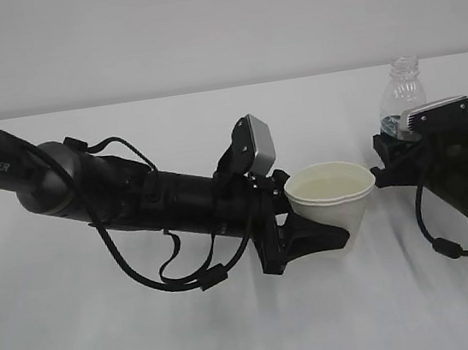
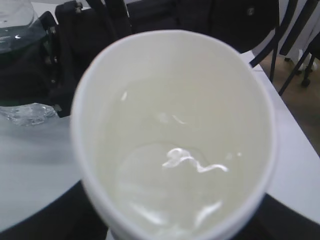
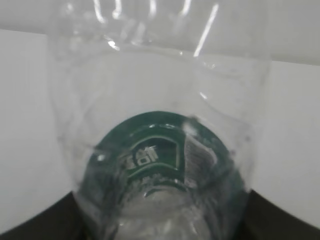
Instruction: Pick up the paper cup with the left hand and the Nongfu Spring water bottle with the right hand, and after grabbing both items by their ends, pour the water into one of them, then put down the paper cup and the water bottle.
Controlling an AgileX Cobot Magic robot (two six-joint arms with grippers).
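Observation:
The white paper cup (image 1: pixel 334 199) stands upright just right of centre, and my left gripper (image 1: pixel 312 232) is shut on its lower body. Clear water (image 2: pixel 172 190) lies in the cup's cream inside (image 2: pixel 175 100). The left gripper's black fingers (image 2: pixel 45 217) show only at the lower corners of the left wrist view. At the right, the clear Nongfu Spring water bottle (image 1: pixel 399 94) stands upright with an open neck, and my right gripper (image 1: pixel 397 152) is shut on its lower half. Its green label (image 3: pixel 155 150) shows in the lower middle of the right wrist view. Cup and bottle stand apart.
A white table (image 1: pixel 237 330) runs under both arms, against a plain pale wall. The left arm (image 1: pixel 133 193) lies slanting across the left half, with looped cables below it. In the left wrist view, the table's right edge (image 2: pixel 300 150) drops to a floor with chair legs.

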